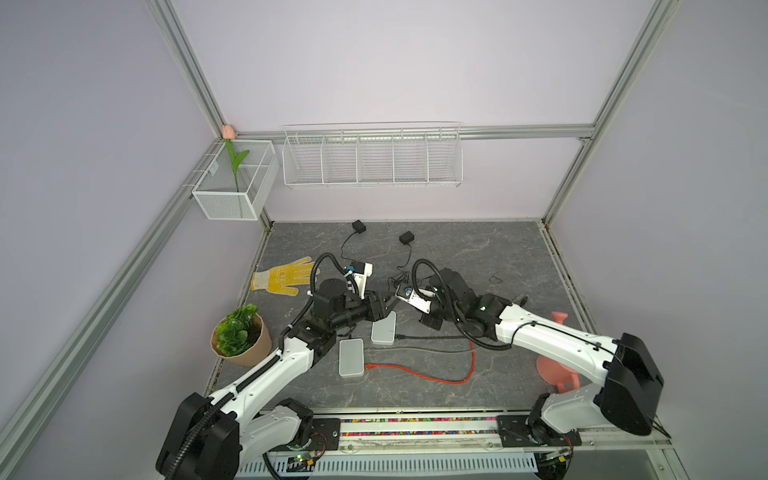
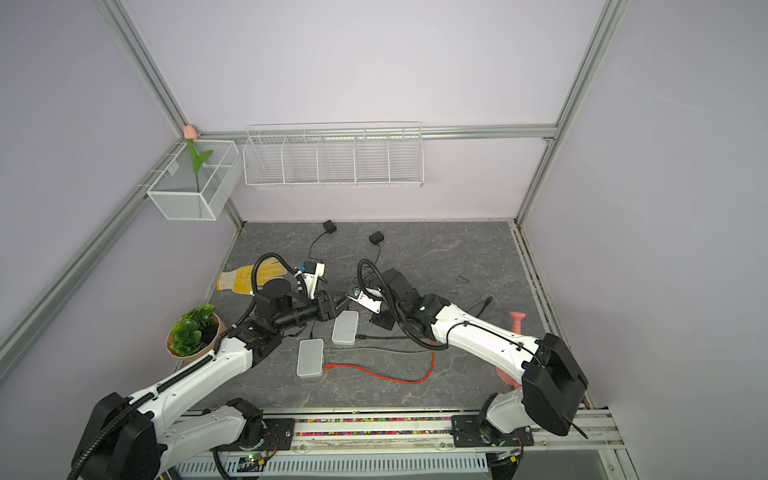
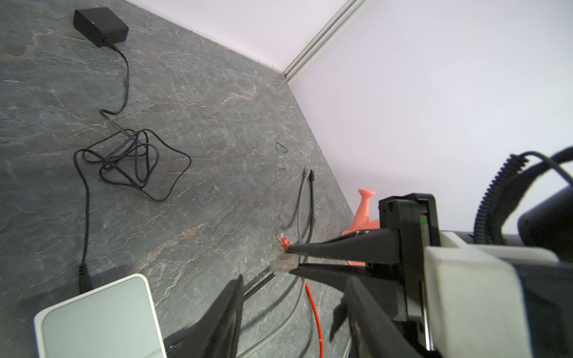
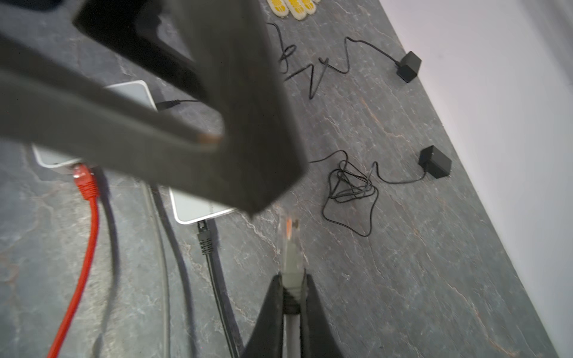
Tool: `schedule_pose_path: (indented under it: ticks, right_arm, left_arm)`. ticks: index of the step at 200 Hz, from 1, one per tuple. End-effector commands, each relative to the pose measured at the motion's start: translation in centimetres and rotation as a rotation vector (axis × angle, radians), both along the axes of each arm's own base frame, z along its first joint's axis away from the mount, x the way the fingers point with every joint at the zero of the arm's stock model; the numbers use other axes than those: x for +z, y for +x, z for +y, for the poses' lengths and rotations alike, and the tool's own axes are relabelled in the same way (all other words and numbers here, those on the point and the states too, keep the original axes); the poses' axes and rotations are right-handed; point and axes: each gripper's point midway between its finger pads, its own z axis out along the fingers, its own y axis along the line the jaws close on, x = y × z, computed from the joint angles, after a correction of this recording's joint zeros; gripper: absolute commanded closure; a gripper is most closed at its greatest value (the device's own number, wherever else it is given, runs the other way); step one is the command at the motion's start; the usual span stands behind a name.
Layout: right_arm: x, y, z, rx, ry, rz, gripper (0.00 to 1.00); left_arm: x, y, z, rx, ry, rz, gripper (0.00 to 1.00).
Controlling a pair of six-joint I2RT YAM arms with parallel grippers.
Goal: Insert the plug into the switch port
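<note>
My right gripper (image 4: 293,280) is shut on the grey boot of a clear-tipped plug (image 4: 288,241), held just above the table and pointing toward a white switch (image 4: 198,210). That switch (image 1: 384,328) has a black plug (image 4: 204,238) in its edge. A second white switch (image 1: 351,357) lies nearer the front, with a red plug (image 4: 85,183) at its edge. My left gripper (image 3: 294,313) is open with nothing between its fingers. It hovers over the far switch (image 3: 99,319), close in front of the right gripper (image 3: 293,257) and the held plug (image 3: 283,263).
Red (image 1: 419,374), grey (image 1: 415,350) and black cables trail right from the switches. Two black power adapters (image 1: 358,226) with tangled cords lie at the back. A yellow glove (image 1: 282,276), a potted plant (image 1: 239,334) and a pink watering can (image 1: 557,370) sit at the sides.
</note>
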Motion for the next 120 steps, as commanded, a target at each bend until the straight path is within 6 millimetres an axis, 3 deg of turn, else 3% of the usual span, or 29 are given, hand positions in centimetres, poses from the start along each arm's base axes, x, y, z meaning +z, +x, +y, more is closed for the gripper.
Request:
schedule_pose_path:
  ticks: [1,42,120]
  right_arm:
    - [-0.3,-2.4,0.4,0.113,-0.005,0.159,0.93]
    - [0.8,-4.1,0.7,0.213,0.044,0.391,0.93]
    - [2.5,-3.9,1.3,0.272,0.113,0.433,0.93]
  left_arm:
    - [2.6,-0.7,-0.4,-0.051,-0.050,-0.087,0.47]
    - [3.0,-2.5,0.6,-0.070,-0.055,-0.184,0.46]
    - [2.3,-4.0,1.0,-0.104,-0.036,-0.200,0.46]
